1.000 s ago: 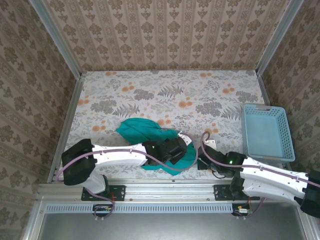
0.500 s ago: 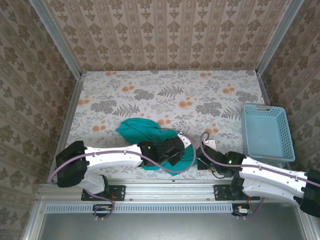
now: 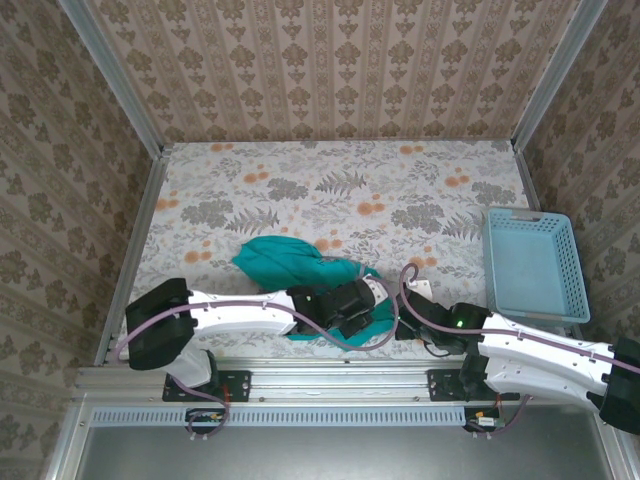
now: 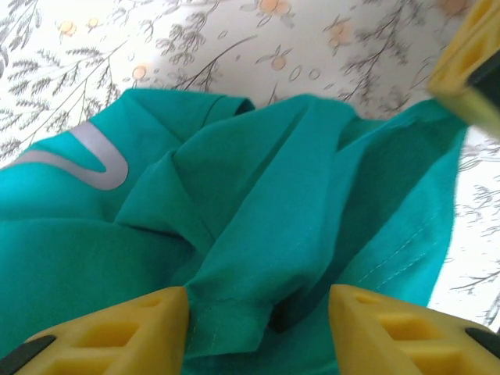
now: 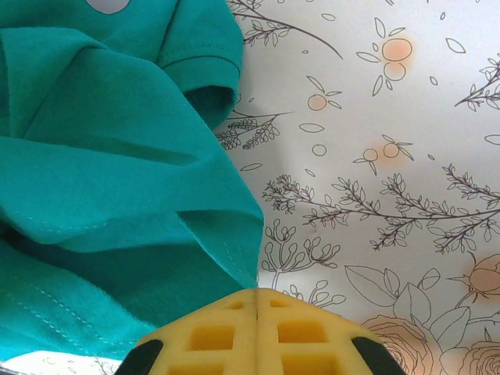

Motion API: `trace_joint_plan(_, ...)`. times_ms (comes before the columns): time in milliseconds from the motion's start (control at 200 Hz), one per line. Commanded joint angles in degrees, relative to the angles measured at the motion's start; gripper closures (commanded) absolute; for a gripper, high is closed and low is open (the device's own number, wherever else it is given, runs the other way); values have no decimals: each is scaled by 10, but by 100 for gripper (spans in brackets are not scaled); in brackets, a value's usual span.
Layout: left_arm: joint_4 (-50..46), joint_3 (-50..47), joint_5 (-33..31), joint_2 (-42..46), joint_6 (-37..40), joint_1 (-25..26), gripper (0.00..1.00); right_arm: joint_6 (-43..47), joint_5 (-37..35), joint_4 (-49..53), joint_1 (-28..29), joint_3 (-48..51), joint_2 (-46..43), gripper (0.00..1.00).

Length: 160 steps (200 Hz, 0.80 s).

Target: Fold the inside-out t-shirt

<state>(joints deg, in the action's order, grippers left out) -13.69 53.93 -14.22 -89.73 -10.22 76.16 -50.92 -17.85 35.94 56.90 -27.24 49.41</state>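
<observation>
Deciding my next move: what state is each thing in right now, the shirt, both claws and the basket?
t-shirt: crumpled in a heap, not yet folded.
left claw: open, t-shirt folds lying between its fingers.
right claw: shut, apparently pinching the t-shirt's edge.
basket: upright, empty.

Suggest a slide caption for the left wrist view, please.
Left gripper, jaws apart, straddling a bunched fold of the teal t-shirt on the floral table.
</observation>
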Motion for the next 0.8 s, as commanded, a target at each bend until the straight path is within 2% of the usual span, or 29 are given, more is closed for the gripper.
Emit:
trace_joint_plan(0, -24, 27, -51, -15, 1, 3, 49, 7, -18, -5, 3, -6, -3, 100)
trace_joint_plan(80, -30, 34, -75, -22, -4, 2, 54, 7, -17, -5, 3, -4, -4, 100)
trace_joint_plan(180, -21, 29, -86, -19, -5, -2, 56, 5, -17, -4, 3, -3, -7, 100)
trace_joint_plan(700, -1, 25, -81, 1, -13, -23, 97, 4, -13, -12, 3, 1, -4, 100)
trace_joint_plan(795, 7, 20, -68, 11, -23, -34, 100, 6, -15, -11, 4, 0, -1, 100)
